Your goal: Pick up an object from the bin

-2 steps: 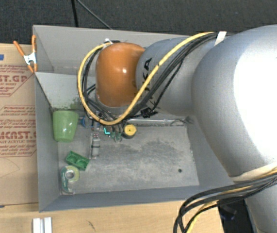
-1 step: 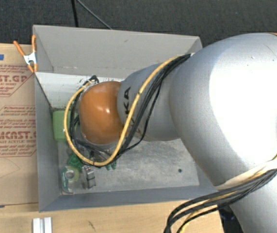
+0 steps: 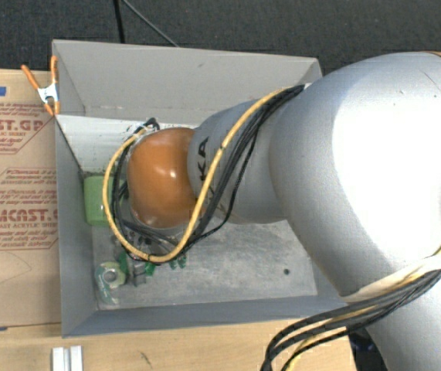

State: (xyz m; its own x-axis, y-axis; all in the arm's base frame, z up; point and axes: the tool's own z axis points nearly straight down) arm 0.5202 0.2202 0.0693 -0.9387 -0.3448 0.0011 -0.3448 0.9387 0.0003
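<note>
Grey bin [image 3: 181, 76]: gripper [image 3: 137, 255] sits low near green block [image 3: 94, 199], likely the grasp step; its opening cannot be told. Next: close, lift.

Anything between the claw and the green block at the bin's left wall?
Nothing visible does. The green block lies against the left wall beside the orange wrist cover; the claw hangs just past it, over small green bits.
</note>
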